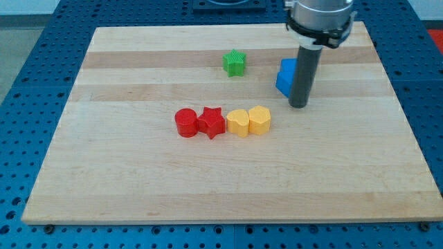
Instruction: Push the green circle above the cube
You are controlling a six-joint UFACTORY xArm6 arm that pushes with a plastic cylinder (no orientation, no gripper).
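1. Green block (235, 63), star-like rather than round, sits toward the view's top, left of the blue cube (286, 76).
2. Our tip (298, 105), a bare rod with no jaws, stands against the cube's lower right.
3. We'd go up and right, past the blue cube, to the green circle hidden behind the arm.

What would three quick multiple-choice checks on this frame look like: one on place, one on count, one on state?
1. Where is my tip relative to the blue block?
A. on its right side toward the view's bottom
B. far to its left
C. at the view's bottom edge

2. How many blocks form the row at mid-board?
A. two
B. four
C. six

3. How does the green block stand?
A. alone, touching no block
B. pressed against the blue block
C. stacked on a red block

Key: 1 A, the rod covers the blue block's right edge. 2 B: red cylinder, red star, two yellow blocks. 3 A, bare board surrounds it.
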